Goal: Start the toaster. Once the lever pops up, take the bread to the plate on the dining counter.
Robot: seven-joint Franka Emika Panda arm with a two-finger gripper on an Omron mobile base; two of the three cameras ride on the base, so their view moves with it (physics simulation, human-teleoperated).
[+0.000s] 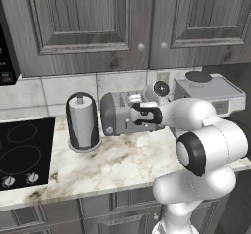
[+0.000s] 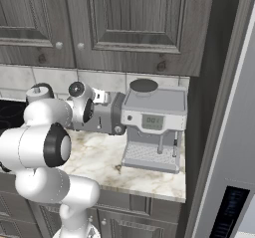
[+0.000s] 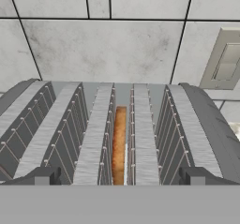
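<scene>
Item: toaster (image 1: 120, 113). You are looking at a wide grey box sitting on the marble table (image 1: 112, 162), its back against the tiled wall. Its long axis is running side to side along that wall; its slots are running front to back, and its lever face is pointing out toward the robot.

Item: bread (image 3: 119, 145). In the hand view it is standing on edge, sunk into the toaster's middle slot, with its thin top edge running along the slot toward the wall.

Item: hand (image 3: 119, 176). It is hovering just above the toaster's front edge, with its two dark tips spread wide, one to either side of the bread's slot, and pinching nothing.

Step in hand: you are judging this as the wait for the bread to pop up, with the toaster apparently already switched on. The next move is likely calling for the hand to keep waiting above the slot until the lever pops up, then grip the bread.

Surroundings: a paper-towel holder (image 1: 82, 122) is standing just left of the toaster; a coffee machine (image 2: 153, 127) is standing just right of it.
</scene>
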